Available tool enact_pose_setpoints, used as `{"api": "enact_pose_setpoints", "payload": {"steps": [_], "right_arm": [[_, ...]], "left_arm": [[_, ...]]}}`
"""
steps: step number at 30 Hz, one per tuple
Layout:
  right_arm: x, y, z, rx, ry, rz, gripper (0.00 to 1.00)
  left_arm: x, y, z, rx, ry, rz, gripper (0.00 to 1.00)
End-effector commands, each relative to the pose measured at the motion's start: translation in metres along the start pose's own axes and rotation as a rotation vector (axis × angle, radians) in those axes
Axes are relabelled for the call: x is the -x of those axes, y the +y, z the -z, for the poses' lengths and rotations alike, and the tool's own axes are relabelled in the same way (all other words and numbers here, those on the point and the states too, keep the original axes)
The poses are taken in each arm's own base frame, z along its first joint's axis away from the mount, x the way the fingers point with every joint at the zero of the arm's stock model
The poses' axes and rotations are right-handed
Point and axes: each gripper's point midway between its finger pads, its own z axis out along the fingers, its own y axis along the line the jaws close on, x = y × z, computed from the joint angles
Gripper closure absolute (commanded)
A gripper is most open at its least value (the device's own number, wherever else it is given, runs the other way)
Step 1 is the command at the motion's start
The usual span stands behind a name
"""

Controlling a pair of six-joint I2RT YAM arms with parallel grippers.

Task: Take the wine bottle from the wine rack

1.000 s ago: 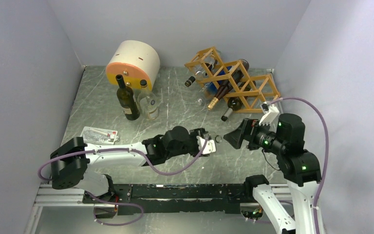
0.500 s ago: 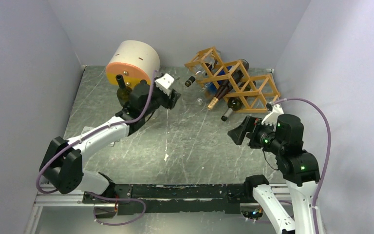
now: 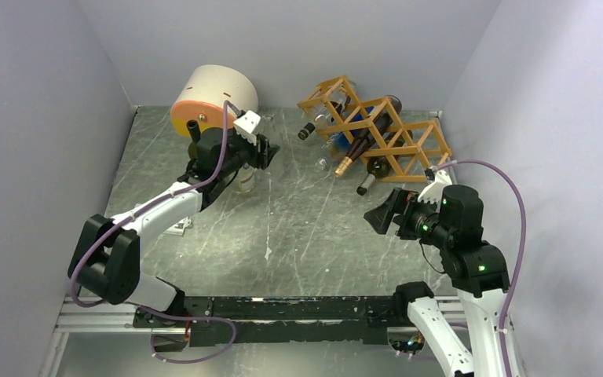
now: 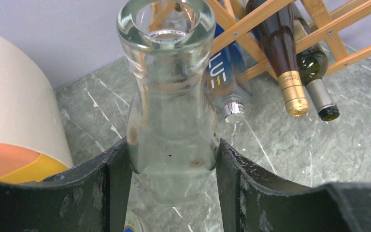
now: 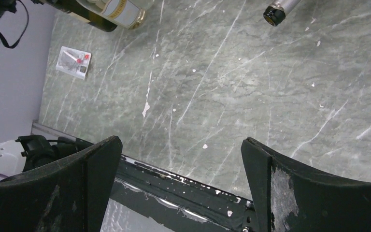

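Note:
The orange-tan lattice wine rack [image 3: 385, 129] stands at the back right and holds several bottles lying down: one with a gold foil neck [image 3: 345, 165], one with a grey cap [image 3: 367, 185], one with a black cap [image 3: 306, 131]. The rack [image 4: 256, 21] and the gold foil bottle [image 4: 285, 67] also show in the left wrist view. My left gripper [image 3: 243, 161] is at the back left, away from the rack, shut on the body of an upright clear glass bottle [image 4: 169, 96]; both fingers touch the glass. My right gripper [image 3: 381, 216] is open and empty above the table, in front of the rack.
A cream and orange cylinder [image 3: 213, 98] lies at the back left. A dark wine bottle [image 3: 195, 129] stands beside my left gripper. A small paper packet [image 5: 75, 62] lies on the table at the left. The black base rail [image 5: 174, 191] runs along the near edge. Walls close in on three sides.
My left arm swung from the table's front middle to the back left while closed round the clear bottle. My right gripper shifted only slightly and stayed open.

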Motion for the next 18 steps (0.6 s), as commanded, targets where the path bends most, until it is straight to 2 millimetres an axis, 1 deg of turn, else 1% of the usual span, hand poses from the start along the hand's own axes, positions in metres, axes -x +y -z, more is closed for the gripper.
{"api": "enact_pose_setpoints", "payload": {"steps": [1,6,10,12,16,18], "right_arm": [[-0.001,0.004,0.001,0.027,-0.013,0.001,0.00],[-0.003,0.003,0.004,0.019,-0.009,0.006,0.00],[-0.002,0.002,0.009,0.007,-0.015,0.012,0.00],[-0.003,0.003,0.010,0.010,-0.017,0.012,0.00],[-0.006,0.004,0.009,0.020,-0.012,0.002,0.00],[-0.007,0.004,0.008,0.029,-0.012,-0.001,0.00]], "left_arm": [[0.019,-0.001,-0.004,-0.022,-0.108,-0.039,0.93],[0.006,0.004,-0.010,0.004,-0.074,0.012,0.93],[-0.004,0.015,-0.010,0.075,-0.059,0.036,0.92],[-0.006,0.019,-0.009,0.101,-0.063,0.032,0.91],[-0.008,0.018,-0.007,0.131,-0.071,0.000,0.85],[-0.008,0.016,-0.007,0.130,-0.071,0.000,0.84]]}}
